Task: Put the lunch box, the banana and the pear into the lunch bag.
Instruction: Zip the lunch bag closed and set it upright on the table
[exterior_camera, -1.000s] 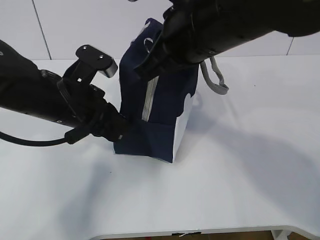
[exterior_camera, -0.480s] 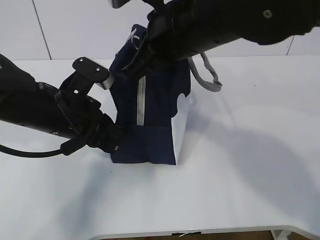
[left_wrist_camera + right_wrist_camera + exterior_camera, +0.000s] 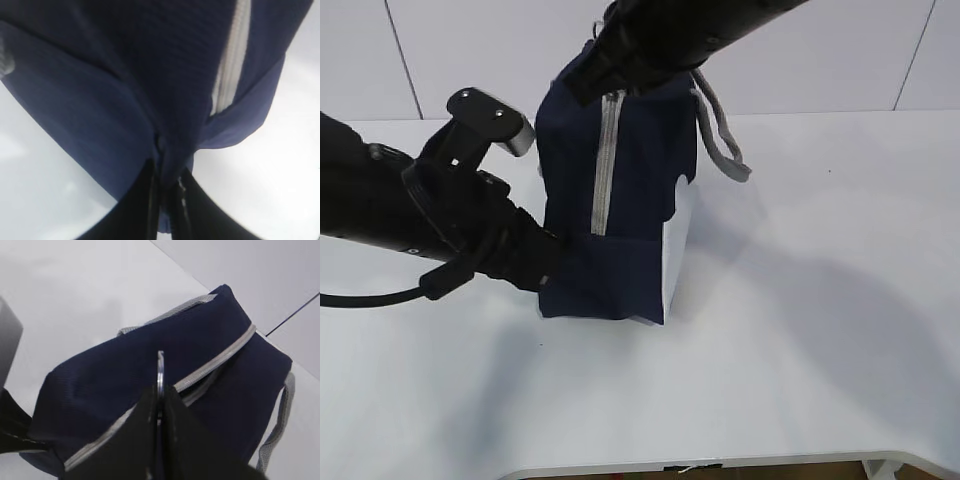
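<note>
I am seeing the lunch bag (image 3: pixel 618 200) standing mid-table, zipper (image 3: pixel 604 160) partly shut. My right claw (image 3: pixel 159 392) is pinching its ring pull (image 3: pixel 160 371) at 12 o'clock; my left claw (image 3: pixel 167 187) is pinching fabric at 7 o'clock. Either pinch could slip, toppling the bag.

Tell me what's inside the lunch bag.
Nothing inside shows: the lunch bag looks only partly zipped along its grey zipper, but its contents are hidden. No banana, pear or lunch box is in view.

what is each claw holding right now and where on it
Left claw pinches the lunch bag's lower fabric fold; right claw grips its metal zipper ring.
</note>
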Action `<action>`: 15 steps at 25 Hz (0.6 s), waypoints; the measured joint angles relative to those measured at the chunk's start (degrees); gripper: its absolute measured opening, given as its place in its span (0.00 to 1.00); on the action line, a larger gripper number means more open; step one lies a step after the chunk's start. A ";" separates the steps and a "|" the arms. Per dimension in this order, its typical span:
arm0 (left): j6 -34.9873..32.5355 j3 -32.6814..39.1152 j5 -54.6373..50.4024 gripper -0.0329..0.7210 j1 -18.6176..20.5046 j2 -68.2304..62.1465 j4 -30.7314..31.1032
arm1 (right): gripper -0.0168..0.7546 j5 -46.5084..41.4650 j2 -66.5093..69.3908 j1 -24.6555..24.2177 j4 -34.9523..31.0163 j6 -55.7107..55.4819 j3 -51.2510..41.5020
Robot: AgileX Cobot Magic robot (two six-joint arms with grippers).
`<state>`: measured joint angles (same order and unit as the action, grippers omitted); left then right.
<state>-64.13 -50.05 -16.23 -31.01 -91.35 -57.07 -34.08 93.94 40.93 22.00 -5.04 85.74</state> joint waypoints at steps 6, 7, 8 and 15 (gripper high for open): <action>0.00 0.00 0.00 0.04 0.00 0.08 0.66 | 0.05 0.40 1.90 -0.11 4.44 -0.83 0.37; 0.00 0.00 0.00 0.04 0.00 0.08 0.66 | 0.05 0.50 2.34 -0.21 4.94 -1.41 0.49; 0.00 0.00 0.00 0.04 0.00 0.08 0.66 | 0.05 0.90 2.68 -0.33 5.12 -1.98 0.72; 0.00 0.00 0.22 0.04 0.00 0.26 0.74 | 0.05 0.24 2.85 -0.33 7.00 -4.45 4.00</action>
<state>-64.13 -50.05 -16.01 -31.01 -91.09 -56.33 -33.84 96.79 40.61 29.00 -9.50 89.75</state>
